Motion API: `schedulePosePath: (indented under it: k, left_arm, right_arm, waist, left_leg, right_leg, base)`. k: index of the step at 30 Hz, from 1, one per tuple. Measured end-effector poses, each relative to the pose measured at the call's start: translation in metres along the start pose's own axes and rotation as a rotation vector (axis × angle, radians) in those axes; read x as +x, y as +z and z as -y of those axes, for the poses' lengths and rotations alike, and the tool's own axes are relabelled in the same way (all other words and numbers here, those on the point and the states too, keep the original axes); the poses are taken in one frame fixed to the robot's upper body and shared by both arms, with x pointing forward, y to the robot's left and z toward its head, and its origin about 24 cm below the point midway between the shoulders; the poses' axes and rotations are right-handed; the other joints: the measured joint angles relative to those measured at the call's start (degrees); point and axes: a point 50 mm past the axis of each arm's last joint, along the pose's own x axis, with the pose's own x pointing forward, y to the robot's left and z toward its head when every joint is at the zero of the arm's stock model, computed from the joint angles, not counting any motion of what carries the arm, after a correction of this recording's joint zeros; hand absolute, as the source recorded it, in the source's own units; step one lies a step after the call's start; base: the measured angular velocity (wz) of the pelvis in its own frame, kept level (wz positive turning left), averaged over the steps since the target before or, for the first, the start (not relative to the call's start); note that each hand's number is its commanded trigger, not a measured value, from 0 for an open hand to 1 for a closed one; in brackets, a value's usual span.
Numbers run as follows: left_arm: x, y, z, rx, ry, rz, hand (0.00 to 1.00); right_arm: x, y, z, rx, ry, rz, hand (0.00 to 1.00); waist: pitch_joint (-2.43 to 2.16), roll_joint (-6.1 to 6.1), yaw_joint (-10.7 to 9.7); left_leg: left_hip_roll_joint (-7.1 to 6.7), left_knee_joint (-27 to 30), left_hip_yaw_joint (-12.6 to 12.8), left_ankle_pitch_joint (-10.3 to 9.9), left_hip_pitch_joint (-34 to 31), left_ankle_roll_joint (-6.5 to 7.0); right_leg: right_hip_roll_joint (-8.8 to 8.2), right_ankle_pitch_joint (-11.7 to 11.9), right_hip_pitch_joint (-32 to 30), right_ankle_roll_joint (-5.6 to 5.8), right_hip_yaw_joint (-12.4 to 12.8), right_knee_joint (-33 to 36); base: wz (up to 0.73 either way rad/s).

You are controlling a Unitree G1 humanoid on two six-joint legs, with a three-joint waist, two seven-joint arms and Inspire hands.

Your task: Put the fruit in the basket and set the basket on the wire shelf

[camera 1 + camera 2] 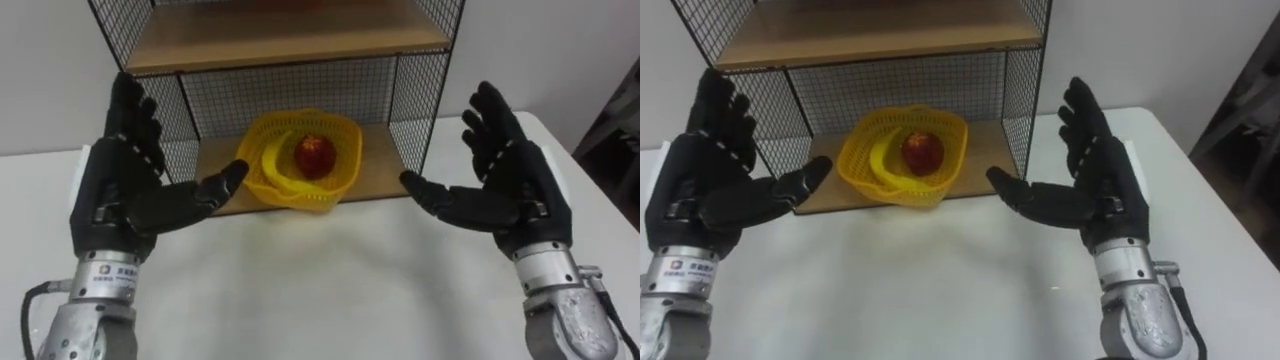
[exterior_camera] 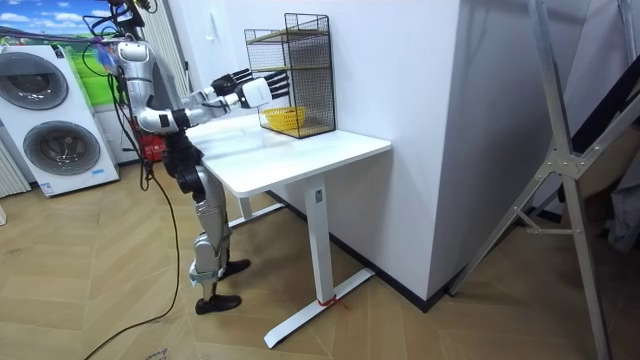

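A yellow mesh basket (image 1: 300,160) (image 1: 902,158) stands on the lower wooden board of the black wire shelf (image 1: 290,45) (image 1: 880,40). In it lie a red apple (image 1: 314,155) (image 1: 923,150) and a yellow banana (image 1: 272,160). My left hand (image 1: 125,180) (image 1: 700,190) is open to the left of the basket, palm inward, holding nothing. On the other side my right hand (image 1: 500,180) (image 1: 1095,180) is open too, palm inward. Both hover above the white table (image 1: 320,290), a little in front of the shelf. In the room view I stand at the table's long side with both arms stretched toward the shelf (image 2: 292,75).
The shelf's upper wooden board (image 1: 285,35) is bare and hangs just above the basket. The white table runs wide in front of the shelf. A wall rises behind it. Washing machines (image 2: 55,120) stand at the room view's left.
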Motion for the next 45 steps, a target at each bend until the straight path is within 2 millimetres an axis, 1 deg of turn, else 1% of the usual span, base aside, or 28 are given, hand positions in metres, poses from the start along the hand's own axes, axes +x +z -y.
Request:
schedulePosePath:
  k: [2,3,5,9,11,14,16,18,21,22,25,26,28,30,31,32,33,34,35,36,37,38,39,40,41,42,43,45]
  left_arm:
    - [-0.002,0.0,0.0,0.02,0.003,0.004,0.0]
    - [-0.003,0.001,-0.001,0.021,0.006,0.012,0.0]
    - [-0.004,0.002,-0.002,0.022,0.014,0.028,0.0]
    - [-0.008,0.006,-0.01,0.024,0.105,0.069,0.0]
    - [-0.009,0.009,-0.014,0.024,0.155,0.091,0.0]
    - [-0.01,0.014,-0.02,0.024,0.229,0.131,0.0]
    - [-0.01,0.02,-0.024,0.02,0.274,0.158,0.0]
    - [-0.01,0.031,-0.029,0.026,0.324,0.205,0.0]
    - [-0.013,0.054,-0.038,0.033,0.427,0.336,0.0]
    - [-0.014,0.057,-0.04,0.04,0.446,0.353,0.0]
    - [-0.019,0.073,-0.054,0.104,0.572,0.437,0.0]
    - [-0.021,0.081,-0.058,0.123,0.626,0.48,0.0]
    - [-0.026,0.094,-0.066,0.193,0.719,0.561,0.0]
    - [-0.036,0.111,-0.084,0.271,0.849,0.656,0.0]
    - [-0.039,0.115,-0.089,0.286,0.88,0.675,0.0]
    - [-0.045,0.124,-0.098,0.312,0.95,0.716,0.0]
    - [-0.054,0.132,-0.109,0.348,1.023,0.75,0.0]
    - [-0.059,0.137,-0.115,0.367,1.059,0.764,0.0]
    - [-0.069,0.144,-0.128,0.365,1.137,0.783,0.0]
    - [-0.08,0.147,-0.146,0.361,1.235,0.78,0.0]
    - [-0.087,0.146,-0.155,0.357,1.291,0.766,0.0]
    - [-0.098,0.144,-0.173,0.341,1.398,0.724,0.0]
    - [-0.109,0.137,-0.188,0.319,1.496,0.662,0.0]
    - [-0.116,0.133,-0.195,0.303,1.545,0.624,0.0]
    - [-0.128,0.12,-0.207,0.263,1.631,0.534,0.0]
    - [-0.142,0.103,-0.218,0.216,1.724,0.43,0.0]
    - [-0.15,0.094,-0.223,0.195,1.775,0.371,0.0]
    - [-0.178,0.057,-0.236,0.085,1.935,0.157,0.0]
  right_arm:
    - [0.0,0.001,0.001,-0.026,-0.014,0.015,0.0]
    - [-0.001,0.002,0.001,-0.045,-0.022,0.026,0.0]
    - [-0.003,0.003,0.002,-0.074,-0.035,0.038,0.0]
    - [-0.008,0.004,0.01,-0.129,-0.099,0.056,0.0]
    - [-0.008,0.006,0.016,-0.153,-0.153,0.066,0.0]
    - [-0.009,0.01,0.024,-0.175,-0.229,0.098,0.0]
    - [-0.01,0.012,0.028,-0.177,-0.268,0.113,0.0]
    - [-0.011,0.014,0.033,-0.182,-0.316,0.125,0.0]
    - [-0.014,0.02,0.044,-0.191,-0.432,0.168,0.0]
    - [-0.015,0.021,0.045,-0.198,-0.45,0.175,0.0]
    - [-0.02,0.029,0.062,-0.263,-0.574,0.224,0.0]
    - [-0.024,0.034,0.072,-0.283,-0.647,0.249,0.0]
    - [-0.03,0.042,0.087,-0.29,-0.762,0.295,0.0]
    - [-0.039,0.055,0.109,-0.297,-0.91,0.35,0.0]
    - [-0.042,0.058,0.114,-0.3,-0.944,0.363,0.0]
    - [-0.048,0.066,0.127,-0.291,-1.02,0.392,0.0]
    - [-0.057,0.073,0.141,-0.277,-1.105,0.417,0.0]
    - [-0.063,0.076,0.147,-0.267,-1.152,0.425,0.0]
    - [-0.077,0.079,0.163,-0.243,-1.254,0.428,0.0]
    - [-0.09,0.079,0.179,-0.217,-1.365,0.416,0.0]
    - [-0.096,0.078,0.187,-0.199,-1.42,0.406,0.0]
    - [-0.111,0.075,0.201,-0.17,-1.528,0.372,0.0]
    - [-0.125,0.068,0.211,-0.132,-1.623,0.318,0.0]
    - [-0.13,0.063,0.214,-0.103,-1.66,0.289,0.0]
    - [-0.14,0.052,0.222,-0.042,-1.734,0.225,0.0]
    - [-0.151,0.039,0.227,0.009,-1.803,0.141,0.0]
    - [-0.158,0.032,0.229,0.031,-1.834,0.093,0.0]
    - [-0.187,0.003,0.234,0.136,-1.953,-0.091,0.0]
  waist:
    - [-0.09,0.02,0.12]
    - [-0.28,0.01,0.16]
    - [-0.44,0.04,0.32]
    - [-0.66,0.36,0.61]
    - [-0.71,0.36,0.99]
    - [-0.63,0.25,1.49]
    - [-0.57,0.13,1.73]
    - [-0.62,-0.09,1.88]
    - [-0.63,-0.22,2.13]
    - [-0.66,-0.16,2.19]
    - [-0.79,0.15,2.72]
    - [-0.78,0.14,3.11]
    - [-0.72,0.23,3.39]
    - [-0.62,0.37,3.35]
    - [-0.59,0.42,3.35]
    - [-0.61,0.6,3.37]
    - [-0.47,0.43,3.44]
    - [-0.46,0.5,3.48]
    - [-0.36,0.65,3.45]
    - [-0.41,0.77,3.19]
    - [-0.44,0.86,3.22]
    - [-0.49,1.03,3.14]
    - [-0.47,1.07,3.26]
    - [-0.49,1.04,3.03]
    - [-0.53,0.99,2.26]
    - [-0.51,1.05,2.08]
    - [-0.58,1.11,2.12]
    - [-0.53,0.91,1.98]
  left_leg:
    - [0.0,0.04,-0.11,-0.01,-0.01,-0.01]
    - [-0.01,0.02,-0.2,-0.02,0.04,-0.03]
    - [-0.01,-0.12,-0.18,-0.01,0.14,-0.03]
    - [-0.09,-0.13,-0.07,0.01,0.16,-0.05]
    - [-0.08,-0.22,-0.1,0.01,0.21,-0.06]
    - [-0.09,-0.16,-0.25,0.04,0.06,-0.11]
    - [-0.12,-0.12,-0.41,0.03,-0.05,-0.11]
    - [-0.11,-0.12,-0.45,0.03,-0.19,-0.12]
    - [-0.12,-0.09,-0.47,0.04,-0.26,-0.13]
    - [-0.12,-0.06,-0.5,0.05,-0.26,-0.14]
    - [-0.21,-0.01,-0.79,0.04,-0.21,-0.19]
    - [-0.21,-0.05,-0.81,0.03,-0.15,-0.2]
    - [-0.21,-0.07,-0.8,0.03,-0.19,-0.25]
    - [-0.17,-0.06,-0.83,0.04,-0.36,-0.26]
    - [-0.18,-0.06,-0.83,0.05,-0.4,-0.28]
    - [-0.17,-0.01,-0.85,0.04,-0.62,-0.28]
    - [-0.19,-0.04,-0.89,0.05,-0.72,-0.27]
    - [-0.18,-0.03,-1.03,0.04,-0.78,-0.27]
    - [-0.13,-0.05,-1.33,0.07,-0.87,-0.32]
    - [-0.13,0.08,-1.38,0.08,-1.0,-0.33]
    - [-0.12,0.19,-1.37,0.07,-1.13,-0.34]
    - [-0.15,0.88,-1.6,-0.23,-1.67,-0.38]
    - [-0.24,1.11,-1.63,-0.39,-1.98,-0.45]
    - [-0.35,1.24,-1.65,-0.42,-2.25,-0.46]
    - [-0.62,2.0,-1.79,-0.72,-3.03,-0.48]
    - [-0.73,1.99,-1.82,-0.73,-3.53,-0.48]
    - [-0.78,1.92,-1.83,-0.72,-3.85,-0.49]
    - [-0.99,1.19,-1.87,-0.65,-4.12,-0.51]
  right_leg:
    - [0.03,-0.04,0.0,0.07,0.07,0.0]
    - [0.02,-0.04,0.0,0.07,0.09,0.0]
    - [0.03,-0.03,0.04,0.05,0.12,0.0]
    - [0.07,-0.04,0.12,0.08,0.11,-0.02]
    - [0.08,-0.15,0.11,0.22,0.14,-0.02]
    - [0.1,-0.23,0.03,0.3,0.0,-0.06]
    - [0.09,-0.34,-0.01,0.28,-0.15,0.0]
    - [0.08,-0.41,-0.2,0.26,-0.24,0.06]
    - [0.1,-0.39,-0.23,0.25,-0.31,0.07]
    - [0.13,-0.38,-0.19,0.23,-0.33,0.06]
    - [0.14,-0.39,-0.19,0.24,-0.28,0.06]
    - [0.13,-0.42,-0.2,0.24,-0.2,0.07]
    - [0.12,-0.52,-0.34,0.26,-0.14,0.06]
    - [0.11,-0.6,-0.49,0.25,-0.25,0.18]
    - [0.12,-0.6,-0.52,0.25,-0.25,0.18]
    - [0.11,-0.6,-0.73,0.25,-0.24,0.19]
    - [-0.07,-0.62,-0.8,0.24,-0.37,0.18]
    - [-0.29,-0.67,-0.8,0.24,-0.48,0.21]
    - [-0.36,-0.8,-0.87,0.22,-0.69,0.3]
    - [-0.54,-1.03,-1.13,0.12,-0.83,0.64]
    - [-0.84,-1.4,-1.45,0.1,-1.17,1.29]
    - [-1.21,-2.06,-2.04,0.11,-1.67,2.51]
    - [-1.4,-2.67,-2.65,0.12,-1.42,3.61]
    - [-1.58,-2.97,-3.06,0.1,-1.49,4.17]
    - [-1.6,-3.26,-3.7,0.07,-1.6,4.79]
    - [-1.73,-3.56,-4.5,0.05,-1.47,5.46]
    - [-1.78,-3.62,-4.99,-0.02,-1.35,5.73]
    - [-1.74,-3.67,-5.52,-0.33,-1.1,6.19]
  base:
    - [0.0]
    - [0.0]
    - [0.0]
    - [0.0]
    - [0.0]
    - [0.01]
    - [0.04]
    - [0.0]
    - [0.0]
    - [0.0]
    - [0.0]
    - [0.0]
    - [0.0]
    - [0.0]
    - [0.0]
    - [0.0]
    - [0.0]
    - [0.07]
    - [0.07]
    - [0.05]
    - [0.06]
    - [0.05]
    - [0.06]
    - [0.06]
    - [0.06]
    - [0.04]
    - [0.0]
    - [0.0]
